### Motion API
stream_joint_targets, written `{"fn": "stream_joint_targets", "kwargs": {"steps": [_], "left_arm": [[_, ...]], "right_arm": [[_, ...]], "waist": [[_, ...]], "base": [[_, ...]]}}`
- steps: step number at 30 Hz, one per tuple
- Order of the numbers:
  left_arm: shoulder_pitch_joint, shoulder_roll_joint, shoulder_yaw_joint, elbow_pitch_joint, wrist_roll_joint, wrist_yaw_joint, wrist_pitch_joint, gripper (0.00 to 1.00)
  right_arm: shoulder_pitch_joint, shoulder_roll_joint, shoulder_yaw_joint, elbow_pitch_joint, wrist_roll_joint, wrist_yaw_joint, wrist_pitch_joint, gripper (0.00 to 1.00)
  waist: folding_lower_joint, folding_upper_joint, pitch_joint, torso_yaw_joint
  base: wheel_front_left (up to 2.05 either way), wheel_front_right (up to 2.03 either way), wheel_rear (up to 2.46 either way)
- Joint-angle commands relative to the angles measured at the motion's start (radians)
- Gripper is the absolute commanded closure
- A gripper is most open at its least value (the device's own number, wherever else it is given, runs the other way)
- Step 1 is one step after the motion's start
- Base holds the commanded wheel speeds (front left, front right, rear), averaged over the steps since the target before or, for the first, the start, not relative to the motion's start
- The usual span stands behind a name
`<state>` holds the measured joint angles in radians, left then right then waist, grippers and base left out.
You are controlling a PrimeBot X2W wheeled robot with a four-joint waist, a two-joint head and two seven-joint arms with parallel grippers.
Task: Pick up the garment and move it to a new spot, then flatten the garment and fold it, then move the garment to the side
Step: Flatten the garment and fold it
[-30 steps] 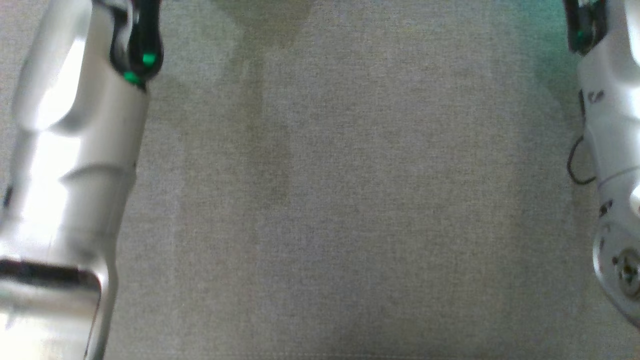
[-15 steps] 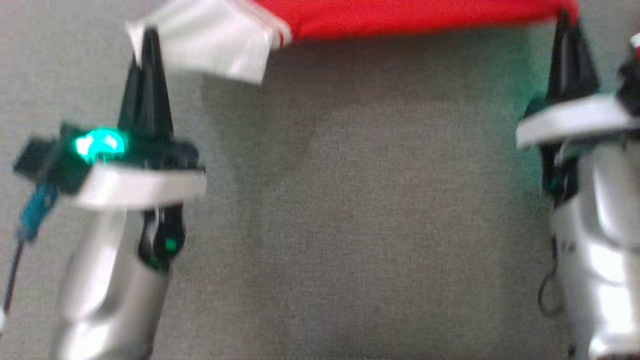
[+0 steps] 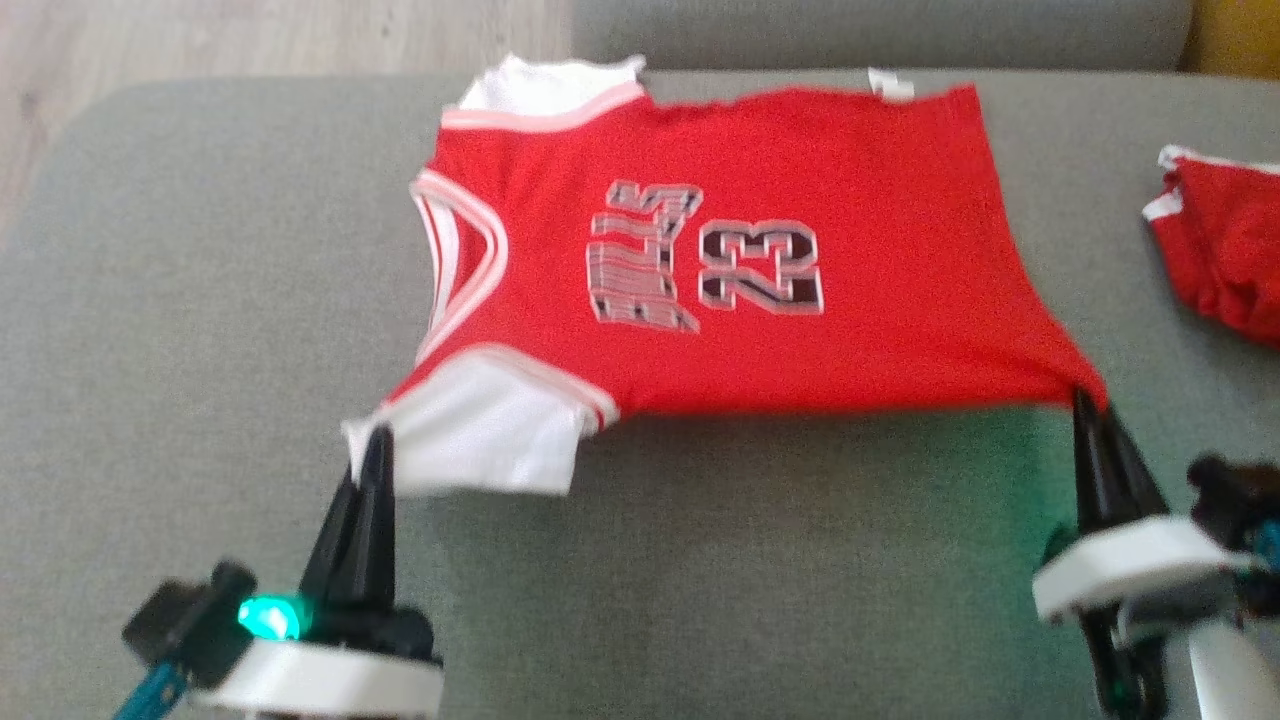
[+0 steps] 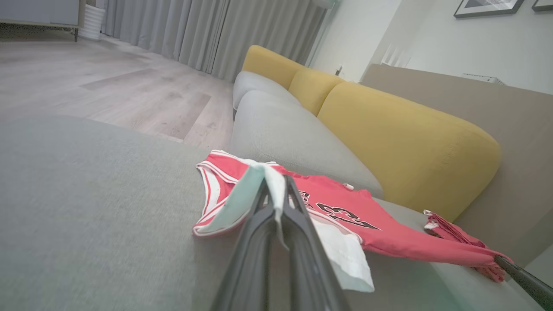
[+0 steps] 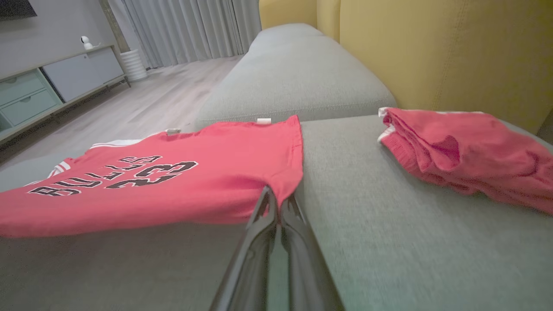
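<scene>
You have the red Bulls 23 jersey spread printed side up across the middle of the grey sofa seat. In the head view it reaches from the centre towards 12 o'clock, with its neckline at 9 o'clock and its hem at 3 o'clock.

Your left gripper comes in from 7 o'clock. Its fingers are pressed together on the edge of the near white sleeve, and the left wrist view shows the white cloth caught between the tips.

Your right gripper comes in from 4 o'clock and is clamped on the near red hem corner. The right wrist view shows the fabric pinched at the tips.

The jersey's near edge runs taut between the two grips and casts a shadow on the cushion below, while its far edge lies near the seam at the back of the seat.

A second red garment lies crumpled at 3 o'clock, apart from the jersey, close to the yellow back cushion. Wooden floor shows at 11 o'clock beyond the seat.
</scene>
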<state>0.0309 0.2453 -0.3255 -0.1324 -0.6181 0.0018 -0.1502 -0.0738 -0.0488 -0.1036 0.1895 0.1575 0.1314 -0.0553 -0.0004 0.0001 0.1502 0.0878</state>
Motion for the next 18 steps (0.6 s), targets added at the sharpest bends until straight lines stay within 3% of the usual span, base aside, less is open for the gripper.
{"fn": "stream_joint_targets", "kwargs": {"steps": [1, 9, 18], "left_arm": [[0.018, 0.031, 0.033, -0.063, -0.012, 0.018, 0.013, 1.00], [0.173, 0.055, 0.020, -0.136, -0.040, 0.055, 0.066, 1.00], [0.101, 0.032, -0.014, -0.021, -0.084, 0.020, 0.114, 1.00]], "right_arm": [[0.039, -0.002, 0.021, -0.079, 0.020, -0.001, 0.033, 1.00], [0.230, -0.002, 0.013, -0.230, 0.071, -0.001, 0.190, 1.00], [0.180, -0.002, 0.028, -0.126, 0.098, -0.001, 0.251, 1.00]], "waist": [[0.0004, -0.0001, -0.040, 0.009], [0.0004, -0.0001, -0.066, 0.007], [0.0004, -0.0001, -0.056, 0.013]], "base": [[0.00, 0.00, 0.00], [0.00, 0.00, 0.00], [0.00, 0.00, 0.00]]}}
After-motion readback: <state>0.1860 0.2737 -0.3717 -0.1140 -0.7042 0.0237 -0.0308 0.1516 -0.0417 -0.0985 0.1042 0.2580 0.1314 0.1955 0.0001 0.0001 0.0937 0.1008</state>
